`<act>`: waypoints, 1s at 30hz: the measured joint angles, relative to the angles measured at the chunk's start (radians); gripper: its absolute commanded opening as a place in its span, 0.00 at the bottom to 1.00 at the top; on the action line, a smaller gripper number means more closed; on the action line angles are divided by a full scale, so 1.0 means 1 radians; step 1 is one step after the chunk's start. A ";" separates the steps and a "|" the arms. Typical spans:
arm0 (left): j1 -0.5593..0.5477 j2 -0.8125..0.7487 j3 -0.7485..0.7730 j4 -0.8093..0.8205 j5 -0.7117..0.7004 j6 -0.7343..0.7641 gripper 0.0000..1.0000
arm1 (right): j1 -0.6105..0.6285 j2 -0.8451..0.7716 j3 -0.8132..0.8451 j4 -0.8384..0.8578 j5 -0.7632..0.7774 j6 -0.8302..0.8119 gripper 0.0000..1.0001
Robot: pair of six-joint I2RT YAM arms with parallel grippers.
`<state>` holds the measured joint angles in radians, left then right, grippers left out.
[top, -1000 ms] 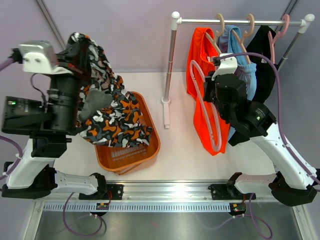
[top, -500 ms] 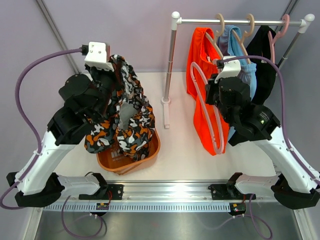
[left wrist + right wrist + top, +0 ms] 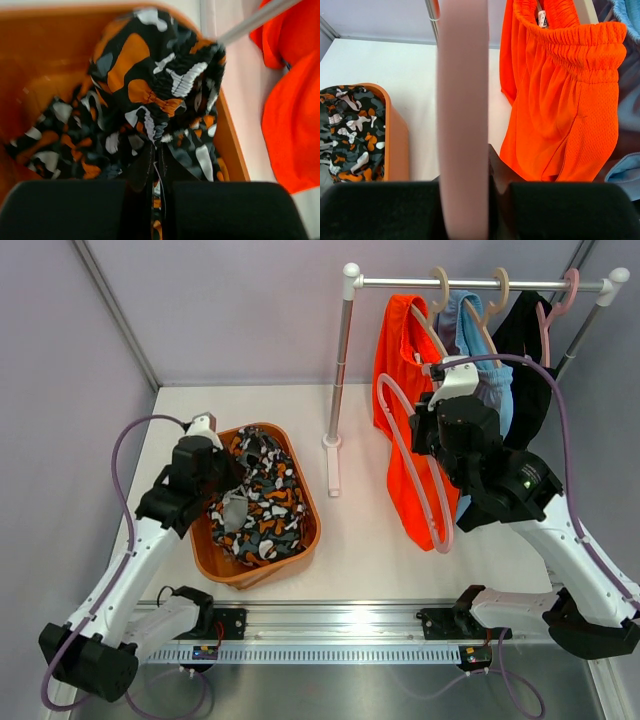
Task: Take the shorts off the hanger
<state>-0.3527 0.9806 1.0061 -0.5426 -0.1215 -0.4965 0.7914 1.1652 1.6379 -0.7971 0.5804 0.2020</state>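
Left claw (image 3: 154, 175) clenched on the orange-black-white camouflage fabric shorts (image 3: 150, 95) in the orange plastic basket (image 3: 40, 60). Right claw (image 3: 465, 189) grasps a pale pink plastic hanger (image 3: 462, 100) beside bright orange mesh shorts (image 3: 560, 100).

The camouflage shorts (image 3: 262, 502) are orange, black and white, the basket (image 3: 235, 570) orange, the hanger (image 3: 462, 125) pink.
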 measured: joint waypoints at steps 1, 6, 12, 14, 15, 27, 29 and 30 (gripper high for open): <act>0.019 -0.013 -0.044 0.007 0.035 -0.023 0.01 | 0.000 0.001 0.002 -0.005 -0.003 0.000 0.00; 0.132 -0.014 -0.162 0.055 0.237 -0.100 0.63 | 0.000 0.037 0.049 -0.019 -0.028 -0.025 0.00; 0.198 0.004 -0.188 0.083 0.385 -0.122 0.99 | -0.052 0.097 0.114 -0.020 -0.139 -0.068 0.00; 0.198 -0.010 -0.183 0.079 0.396 -0.111 0.99 | -0.090 0.115 0.135 -0.020 -0.189 -0.077 0.00; 0.198 -0.021 -0.178 0.074 0.397 -0.103 0.99 | -0.112 0.127 0.150 -0.020 -0.220 -0.080 0.00; 0.198 -0.148 -0.114 0.056 0.376 0.001 0.99 | -0.307 0.391 0.452 -0.022 -0.414 -0.140 0.00; 0.198 -0.152 -0.111 0.046 0.377 0.021 0.99 | -0.323 0.467 0.550 -0.027 -0.417 -0.145 0.00; 0.198 -0.153 -0.109 0.039 0.377 0.031 0.99 | -0.331 0.504 0.597 -0.029 -0.416 -0.147 0.00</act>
<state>-0.1551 0.8280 0.8974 -0.5037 0.2554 -0.4656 0.4603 1.6691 2.2353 -0.8257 0.1642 0.0551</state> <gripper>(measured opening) 0.988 0.132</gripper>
